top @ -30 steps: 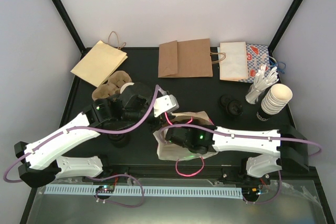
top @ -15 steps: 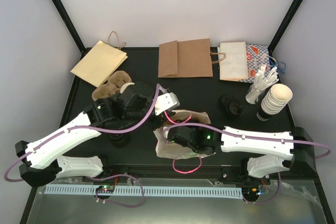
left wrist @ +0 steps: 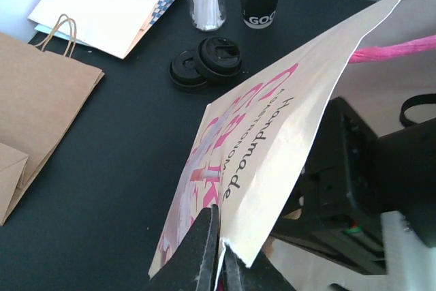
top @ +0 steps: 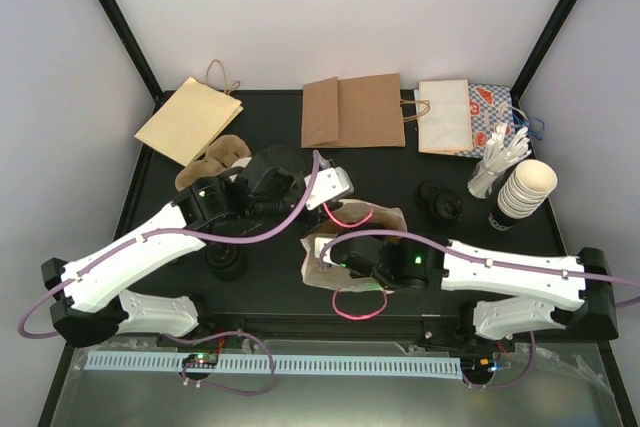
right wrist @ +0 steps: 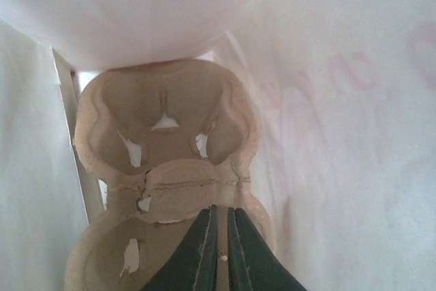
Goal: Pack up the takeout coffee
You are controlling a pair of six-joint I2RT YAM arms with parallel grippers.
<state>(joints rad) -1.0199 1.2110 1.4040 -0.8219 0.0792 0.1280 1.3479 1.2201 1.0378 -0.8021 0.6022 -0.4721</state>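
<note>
Black table (top: pixel 270 127) | left pincer (left wrist: pixel 219 250) grips bag (left wrist: pixel 272 141) | right pincer (right wrist: pixel 219 236) closed inside | cup (top: pixel 238 173) leftward

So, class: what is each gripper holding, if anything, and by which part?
Left gripper pinches the white printed bag by its mouth edge. Right gripper, inside the bag, sits nearly closed over the pulp cup carrier; a hold cannot be told.

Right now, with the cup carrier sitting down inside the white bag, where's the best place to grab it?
Pinch the thin ridge between the cup carrier's two wells, coming straight in through the white bag's open mouth. Bag walls close in on both sides, and that ridge is a narrow wall facing the opening.
</note>
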